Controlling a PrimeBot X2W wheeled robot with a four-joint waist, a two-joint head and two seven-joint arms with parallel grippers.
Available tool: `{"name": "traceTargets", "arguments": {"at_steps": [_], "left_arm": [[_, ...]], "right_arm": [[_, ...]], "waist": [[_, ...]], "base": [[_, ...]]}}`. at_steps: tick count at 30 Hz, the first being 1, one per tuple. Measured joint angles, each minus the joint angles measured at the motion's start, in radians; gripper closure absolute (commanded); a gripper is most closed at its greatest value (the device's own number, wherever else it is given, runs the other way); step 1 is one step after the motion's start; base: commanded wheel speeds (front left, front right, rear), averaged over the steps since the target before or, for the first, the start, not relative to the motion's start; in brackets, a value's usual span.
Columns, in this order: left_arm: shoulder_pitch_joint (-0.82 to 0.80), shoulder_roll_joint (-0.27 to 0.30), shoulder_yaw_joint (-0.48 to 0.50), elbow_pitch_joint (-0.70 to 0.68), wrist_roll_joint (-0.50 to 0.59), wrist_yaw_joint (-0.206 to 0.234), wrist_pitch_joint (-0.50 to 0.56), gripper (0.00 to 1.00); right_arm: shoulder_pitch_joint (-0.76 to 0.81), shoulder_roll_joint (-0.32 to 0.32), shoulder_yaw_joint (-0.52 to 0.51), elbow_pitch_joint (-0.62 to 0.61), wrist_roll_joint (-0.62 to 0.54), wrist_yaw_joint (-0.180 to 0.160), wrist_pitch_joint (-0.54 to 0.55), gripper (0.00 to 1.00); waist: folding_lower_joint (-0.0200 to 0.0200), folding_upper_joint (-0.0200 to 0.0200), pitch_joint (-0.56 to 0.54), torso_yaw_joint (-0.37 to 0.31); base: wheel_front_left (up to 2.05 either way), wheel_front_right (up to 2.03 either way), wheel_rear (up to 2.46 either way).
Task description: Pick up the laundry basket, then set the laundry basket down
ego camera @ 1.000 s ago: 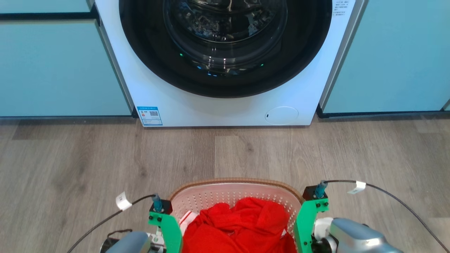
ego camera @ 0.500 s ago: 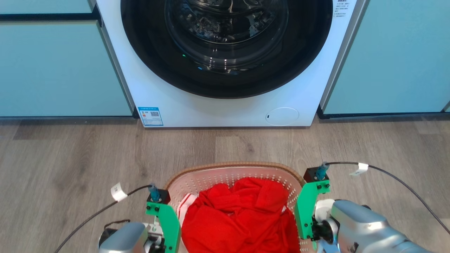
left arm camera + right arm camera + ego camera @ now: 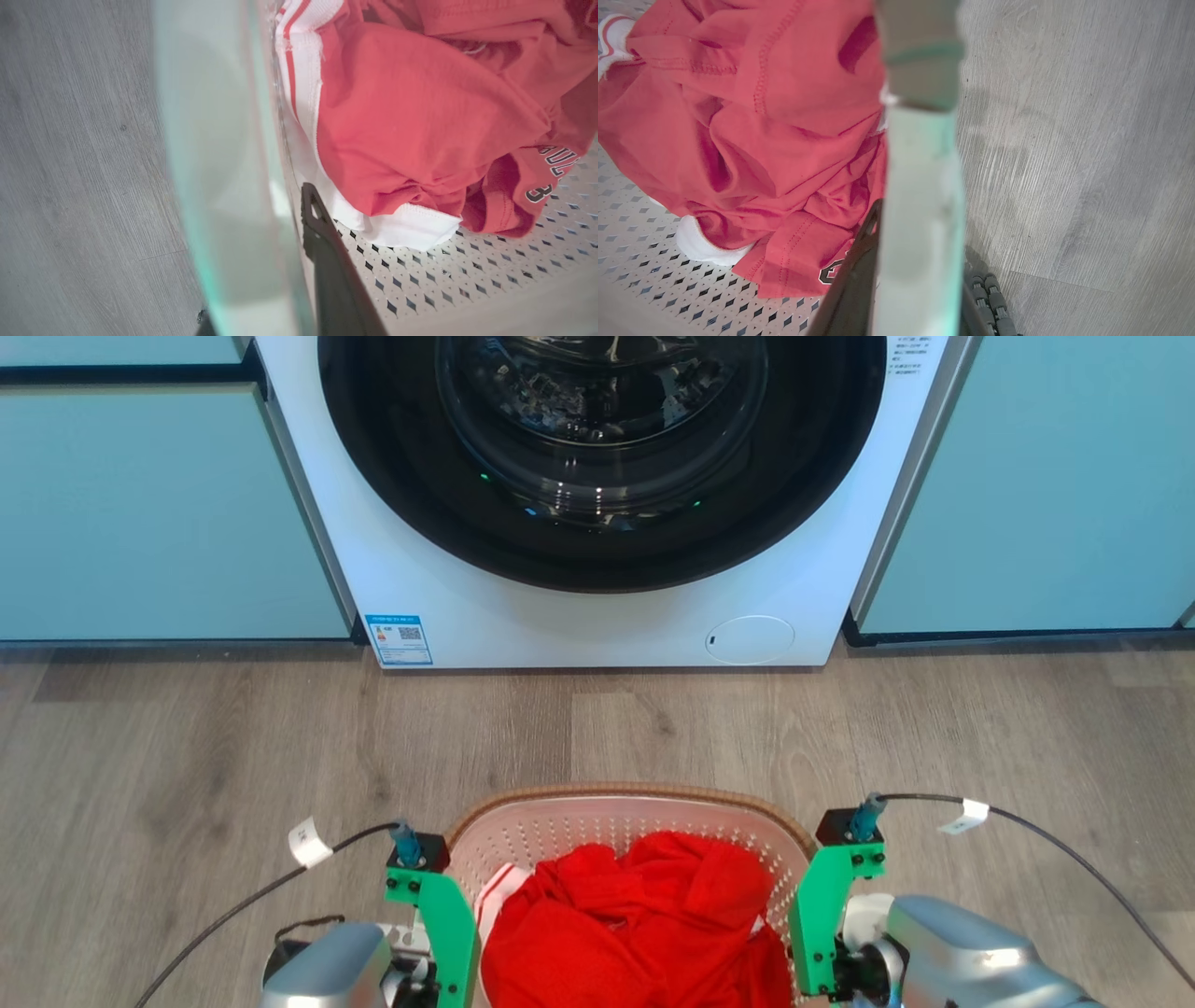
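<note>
Light: we see bright, even indoor light across the floor (image 3: 187,737).
Glare: we catch small reflections in the washer (image 3: 597,504) door glass.
Shadow: soft, beneath the washer.
Blur: we find the laundry basket (image 3: 219,186) edge out of focus near both wrist lenses.

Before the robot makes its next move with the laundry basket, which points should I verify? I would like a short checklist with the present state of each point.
1. Left fingers astride one side wall of the laundry basket, one finger inside: ok.
2. Right fingers astride the opposite side wall: ok.
3. Red clothes lying inside the rim, none hanging over it where the head view shows it: ok.
4. Floor between basket and washer free of obstacles: ok.
5. Basket's base off the floor or resting on it: cannot tell, the base is hidden.
</note>
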State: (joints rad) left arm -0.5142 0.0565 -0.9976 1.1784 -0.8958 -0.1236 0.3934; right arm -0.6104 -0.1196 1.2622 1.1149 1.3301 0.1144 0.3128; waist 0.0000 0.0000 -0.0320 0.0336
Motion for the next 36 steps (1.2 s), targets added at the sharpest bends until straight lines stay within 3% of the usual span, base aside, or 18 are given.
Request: {"name": "traceTargets", "arguments": {"at_steps": [36], "left_arm": [[-0.019,-0.002,-0.101,0.026,-0.101,0.0,0.002,1.0]], "right_arm": [[0.001,0.0,0.005,0.002,0.009,0.0,0.004,1.0]], "waist": [[0.0,0.0,-0.005,0.005]], "base": [[0.0,0.0,0.0]]}}
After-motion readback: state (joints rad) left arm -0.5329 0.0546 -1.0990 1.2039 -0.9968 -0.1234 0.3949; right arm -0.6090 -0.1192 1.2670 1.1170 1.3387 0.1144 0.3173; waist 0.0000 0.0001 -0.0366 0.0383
